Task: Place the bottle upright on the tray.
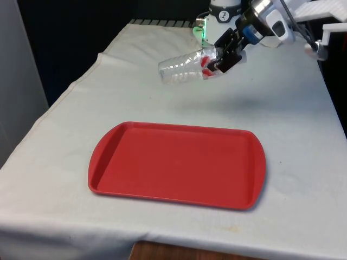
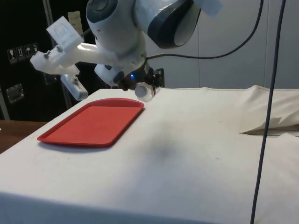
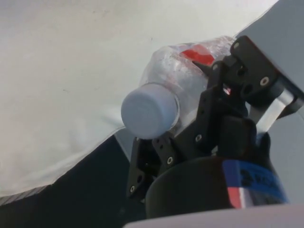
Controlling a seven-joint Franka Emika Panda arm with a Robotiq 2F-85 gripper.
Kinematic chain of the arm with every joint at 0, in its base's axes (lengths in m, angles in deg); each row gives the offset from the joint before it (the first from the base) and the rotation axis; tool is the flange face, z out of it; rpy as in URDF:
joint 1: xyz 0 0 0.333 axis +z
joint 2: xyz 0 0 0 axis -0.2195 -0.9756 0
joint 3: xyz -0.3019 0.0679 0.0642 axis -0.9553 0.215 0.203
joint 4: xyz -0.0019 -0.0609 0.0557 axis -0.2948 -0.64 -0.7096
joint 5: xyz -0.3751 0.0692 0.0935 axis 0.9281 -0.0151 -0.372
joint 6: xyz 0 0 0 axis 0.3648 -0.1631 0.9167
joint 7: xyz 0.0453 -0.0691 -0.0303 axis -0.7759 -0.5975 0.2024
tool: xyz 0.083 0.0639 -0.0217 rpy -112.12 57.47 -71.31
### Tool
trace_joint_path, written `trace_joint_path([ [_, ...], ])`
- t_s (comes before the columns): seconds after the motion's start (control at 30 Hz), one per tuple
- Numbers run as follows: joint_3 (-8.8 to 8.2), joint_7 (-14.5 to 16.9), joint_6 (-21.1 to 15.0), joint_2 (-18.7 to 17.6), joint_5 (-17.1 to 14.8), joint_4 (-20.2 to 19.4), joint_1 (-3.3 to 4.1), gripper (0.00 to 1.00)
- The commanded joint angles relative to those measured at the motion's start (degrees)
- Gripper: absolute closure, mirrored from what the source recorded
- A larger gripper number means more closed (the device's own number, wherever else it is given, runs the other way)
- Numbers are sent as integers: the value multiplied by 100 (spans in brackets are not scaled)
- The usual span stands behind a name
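A clear plastic bottle (image 1: 184, 67) with a red label and a pale cap (image 3: 150, 110) hangs on its side above the cloth, beyond the far edge of the red tray (image 1: 176, 165). My black gripper (image 1: 221, 56) is shut on the bottle near its neck, with the bottle's base pointing toward the front view's left. In the side view the bottle's cap end (image 2: 142, 91) shows under the gripper (image 2: 148, 84), just past the tray's far corner (image 2: 135, 105). The tray lies flat with nothing on it.
The white cloth (image 1: 293, 108) covers the table, with a raised fold (image 2: 268, 126) at one side. The table's edge drops off at the front view's left (image 1: 70, 92).
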Motion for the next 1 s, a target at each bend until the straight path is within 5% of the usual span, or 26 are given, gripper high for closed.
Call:
trace_joint_path([
  [0.0, 6, 63, -86, 46, -63, -23, -34, 67],
  [0.97, -132, 561, -350, 355, -951, -11, -52, 67],
])
